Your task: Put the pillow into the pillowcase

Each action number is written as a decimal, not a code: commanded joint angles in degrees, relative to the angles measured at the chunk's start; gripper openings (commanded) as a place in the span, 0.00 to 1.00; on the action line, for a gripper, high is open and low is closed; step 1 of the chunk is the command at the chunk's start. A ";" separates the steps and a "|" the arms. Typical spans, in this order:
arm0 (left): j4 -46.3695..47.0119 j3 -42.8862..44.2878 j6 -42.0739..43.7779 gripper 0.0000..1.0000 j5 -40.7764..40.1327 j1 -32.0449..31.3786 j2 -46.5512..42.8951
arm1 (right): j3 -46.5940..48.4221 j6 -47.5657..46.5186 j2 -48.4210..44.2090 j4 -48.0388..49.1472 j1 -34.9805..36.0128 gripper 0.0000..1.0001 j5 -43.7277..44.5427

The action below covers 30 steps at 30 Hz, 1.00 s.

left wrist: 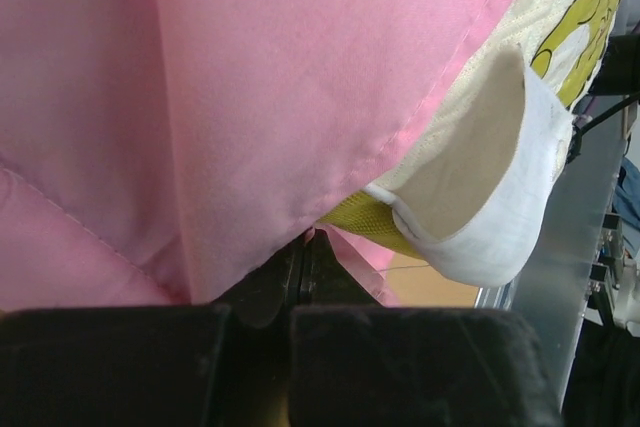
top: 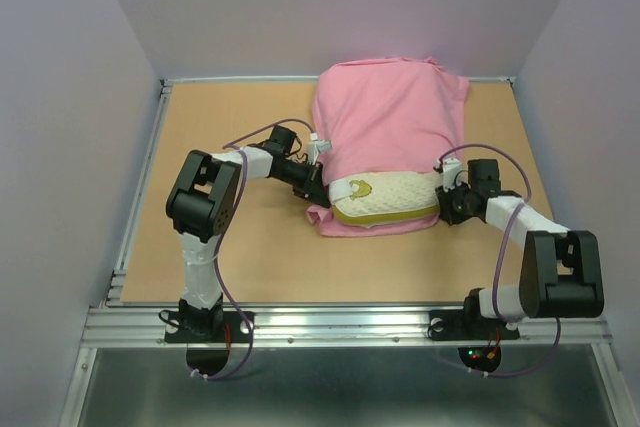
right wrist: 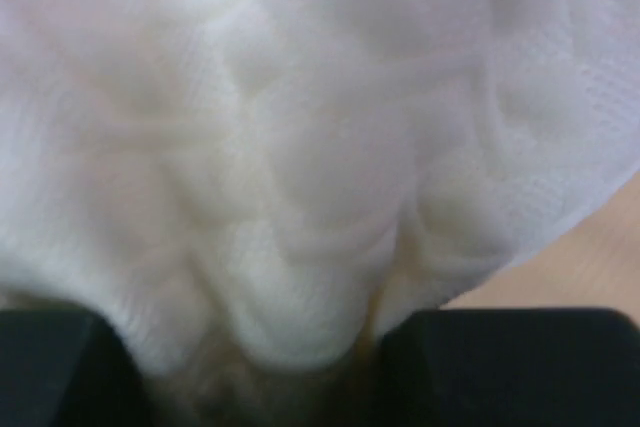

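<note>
The pink pillowcase (top: 390, 122) lies on the table and covers most of the cream pillow (top: 390, 199). The pillow's near end sticks out of the opening, showing a yellow band and a white label (top: 352, 187). My left gripper (top: 318, 180) is at the left edge of the opening. In the left wrist view it (left wrist: 305, 247) is shut on a fold of the pillowcase (left wrist: 250, 97), beside the pillow (left wrist: 470, 97). My right gripper (top: 446, 197) is at the pillow's right end. In the right wrist view the dimpled pillow (right wrist: 300, 127) bulges between its jaws (right wrist: 300, 367), and the fingertips are hidden.
The brown table board (top: 230, 247) has a metal rail (top: 350, 327) along its near edge and along its left side. Plain walls close in the left, back and right. A strip of table (right wrist: 600, 247) shows beside the pillow.
</note>
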 commanded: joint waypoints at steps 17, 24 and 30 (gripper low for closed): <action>-7.74 7.11 3.20 0.00 2.77 5.82 -19.12 | 16.40 0.02 -27.37 -17.00 -0.79 0.01 3.68; 0.17 10.81 -6.91 0.00 2.59 7.49 -22.56 | 30.12 5.12 -20.87 -14.11 -0.88 0.13 4.30; 6.06 10.90 -12.68 0.00 3.91 7.84 -24.49 | 36.38 7.93 -16.73 -13.66 -0.97 0.01 2.37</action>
